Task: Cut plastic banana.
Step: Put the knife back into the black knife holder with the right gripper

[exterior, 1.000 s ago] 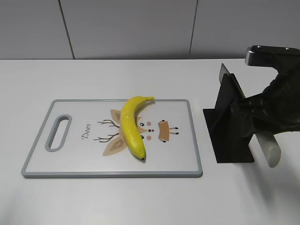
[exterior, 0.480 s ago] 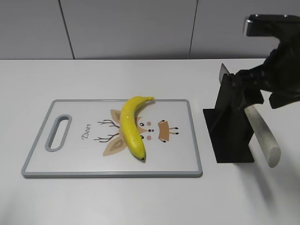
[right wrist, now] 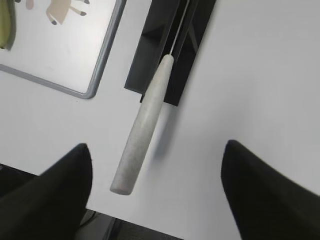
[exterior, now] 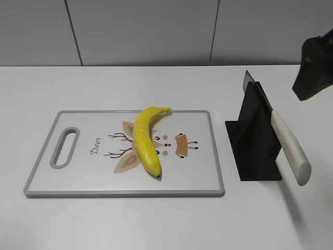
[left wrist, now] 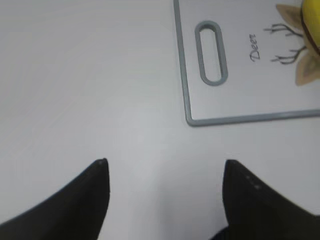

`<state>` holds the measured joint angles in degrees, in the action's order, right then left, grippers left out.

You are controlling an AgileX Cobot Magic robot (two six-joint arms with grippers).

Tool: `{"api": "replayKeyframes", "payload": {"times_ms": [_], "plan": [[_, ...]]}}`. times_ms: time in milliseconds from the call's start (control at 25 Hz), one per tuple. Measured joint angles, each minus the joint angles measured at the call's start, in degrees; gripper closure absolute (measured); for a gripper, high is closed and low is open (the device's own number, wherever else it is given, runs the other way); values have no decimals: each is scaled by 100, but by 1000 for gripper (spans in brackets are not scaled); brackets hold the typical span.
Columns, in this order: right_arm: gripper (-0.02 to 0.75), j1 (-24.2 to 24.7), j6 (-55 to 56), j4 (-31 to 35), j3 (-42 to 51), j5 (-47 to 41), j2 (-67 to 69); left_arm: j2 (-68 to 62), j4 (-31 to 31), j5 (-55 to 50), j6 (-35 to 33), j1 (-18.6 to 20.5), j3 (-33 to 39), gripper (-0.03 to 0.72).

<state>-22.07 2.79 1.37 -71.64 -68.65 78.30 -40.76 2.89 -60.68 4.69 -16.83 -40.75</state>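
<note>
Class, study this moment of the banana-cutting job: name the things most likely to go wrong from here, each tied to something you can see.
1. The knife sits in its black stand with the pale handle jutting out over the table; a clumsy grab by the open right gripper might tip the stand.
2. The plastic banana lies curved and loose on the cutting board, so it may roll under the blade.
3. The left gripper hovers off the board, open, steadying nothing.

Grey-rimmed cutting board (exterior: 78,179) with deer print (exterior: 156,148) and handle slot (exterior: 64,147) on white table (exterior: 156,224). Right of it: black knife stand (exterior: 255,140), white-handled knife (exterior: 289,146) slotted in.
</note>
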Motion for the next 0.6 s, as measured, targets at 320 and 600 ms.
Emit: {"api": "replayKeyframes", "payload": {"times_ms": [320,600], "plan": [[141,0,-66,30,35,-73,-1141,665,-332,-641,-435,0,129,2],[142,0,-113,280,1026,-26,-2292,2208,-320,-711,-469,0,509,25]]}}
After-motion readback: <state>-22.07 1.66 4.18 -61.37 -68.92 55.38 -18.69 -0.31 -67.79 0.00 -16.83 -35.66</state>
